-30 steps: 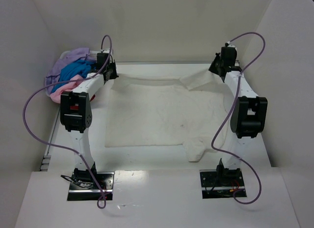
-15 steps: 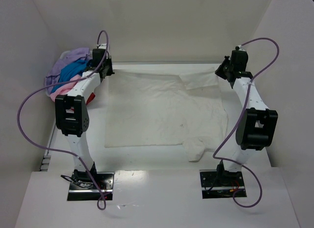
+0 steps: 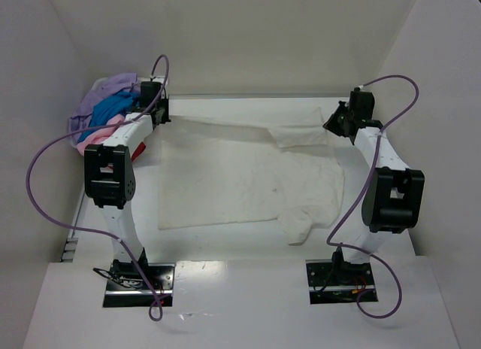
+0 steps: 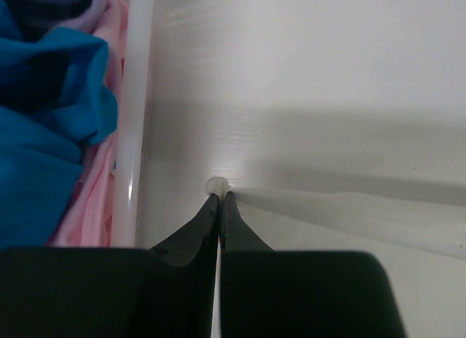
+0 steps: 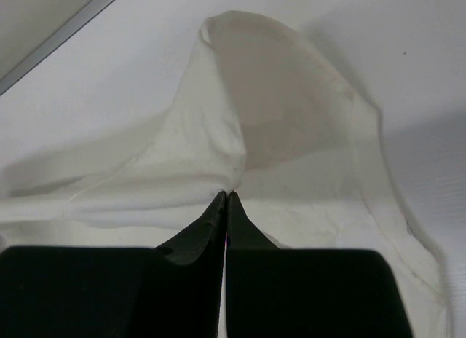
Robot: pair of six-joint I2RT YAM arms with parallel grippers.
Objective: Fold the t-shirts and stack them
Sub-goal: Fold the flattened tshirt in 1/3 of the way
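The cream-white t-shirt (image 3: 248,180) lies spread on the table, its far edge lifted and stretched between both grippers. My left gripper (image 3: 159,114) is shut on the shirt's far left corner; a nub of cloth (image 4: 217,185) pokes past the tips in the left wrist view. My right gripper (image 3: 334,123) is shut on the far right part of the shirt (image 5: 240,134), which rises in a fold beyond the tips. Lilac (image 3: 113,89), bright blue (image 3: 113,108) and pale pink (image 3: 94,138) shirts are heaped at the far left. A bit of the red shirt is in view.
The heap sits in a white basket whose rim (image 4: 135,112) runs just left of my left gripper. White walls enclose the table at the back and both sides. A sleeve (image 3: 299,225) is bunched at the shirt's near right.
My right gripper has moved slightly nearer and my left gripper slightly left with the shirt's far edge, which is now raised and taut. The shirt's body has barely moved.
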